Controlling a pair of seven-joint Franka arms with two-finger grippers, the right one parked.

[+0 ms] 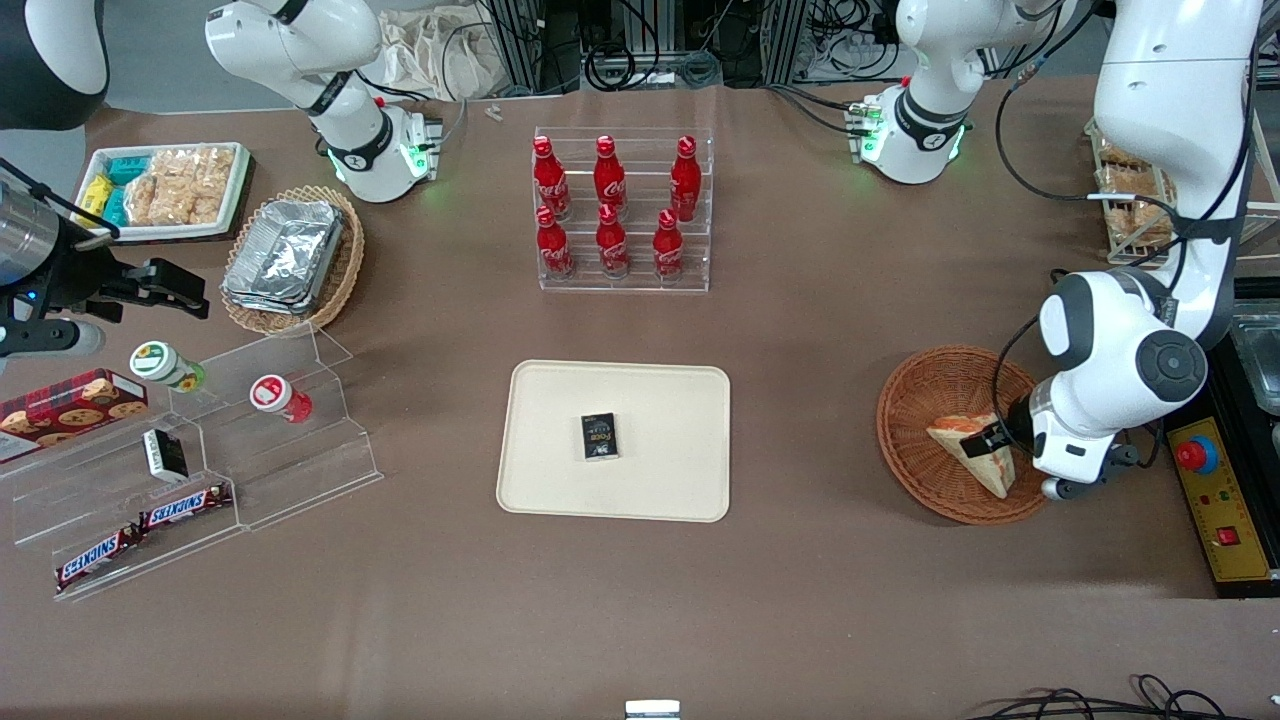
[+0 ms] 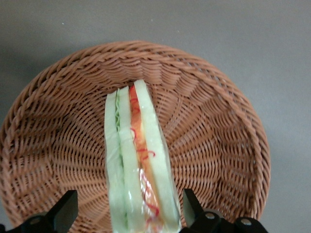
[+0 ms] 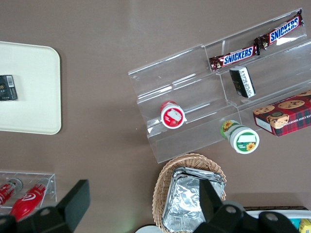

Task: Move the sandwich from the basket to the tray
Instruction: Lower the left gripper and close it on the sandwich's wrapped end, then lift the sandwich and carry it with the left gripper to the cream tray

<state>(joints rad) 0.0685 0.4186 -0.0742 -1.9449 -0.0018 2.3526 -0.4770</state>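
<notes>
**Trainee:** Which step is this?

**Operator:** The grasp, as I judge it. My pincer (image 1: pixel 990 440) is still above the basket (image 1: pixel 915 400), which stands on the table (image 1: pixel 800 600) toward the working arm's end. The sandwich (image 1: pixel 972 450) lies in the basket on its side, filling edge up. In the wrist view the two fingers (image 2: pixel 65 208) stand apart, one on each side of the sandwich (image 2: pixel 138 160), with wicker (image 2: pixel 214 121) showing between one finger and the wrap. So the pincer is open and above the wedge, not gripping it.

**Trainee:** And the next move?

**Operator:** I would go down and close across the flat bread faces, gently, since soft bread in slack wrap will likely squash or slip. Then lift above the basket rim and carry toward the tray (image 1: pixel 560 480), which sits well apart at mid-table. A small black box (image 1: pixel 599 436) already lies near its middle, so I would set down on a bare part.

**Trainee:** What can you not make out?

**Operator:** The fingertips show in the wrist view, but I cannot tell how high above the sandwich they are. In the front view the arm's wrist covers part of the basket and the sandwich's end.
</notes>
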